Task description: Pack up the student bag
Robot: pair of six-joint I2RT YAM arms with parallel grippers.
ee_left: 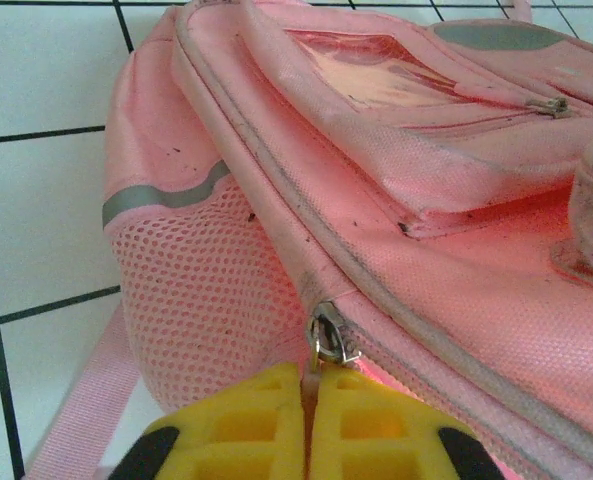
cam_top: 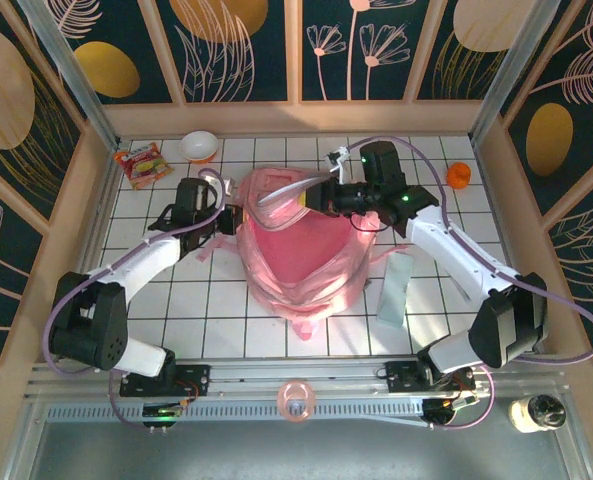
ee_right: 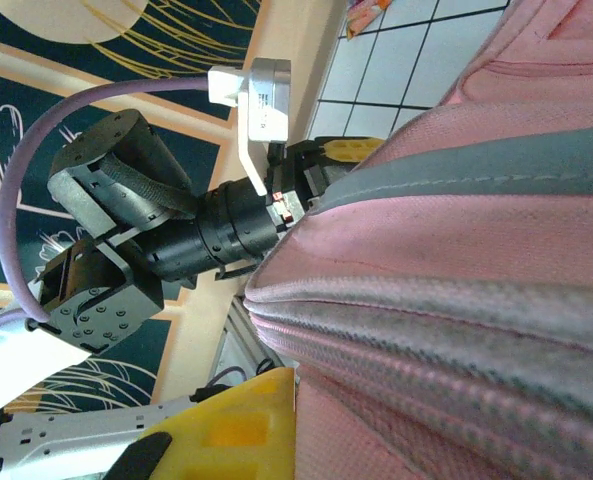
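The student bag [cam_top: 296, 262], a large pink fabric backpack, lies in the middle of the white tiled table. My left gripper [cam_top: 228, 220] is at the bag's left side. In the left wrist view its yellow fingers [ee_left: 246, 430] are pressed together on the thin pull tab under the metal zipper slider [ee_left: 333, 338], beside the mesh side pocket [ee_left: 206, 300]. My right gripper [cam_top: 321, 197] is at the bag's far top edge, shut on a raised fold of pink fabric. Its one visible yellow finger [ee_right: 241, 425] lies against the bag [ee_right: 456, 300]; the other is hidden behind the fabric.
A snack packet [cam_top: 141, 163] and a white bowl [cam_top: 199, 146] sit at the back left. An orange item [cam_top: 459, 176] is at the back right. A pale flat pouch [cam_top: 396, 287] lies right of the bag. A pink ring [cam_top: 296, 400] and a jar [cam_top: 536, 412] rest near the front rail.
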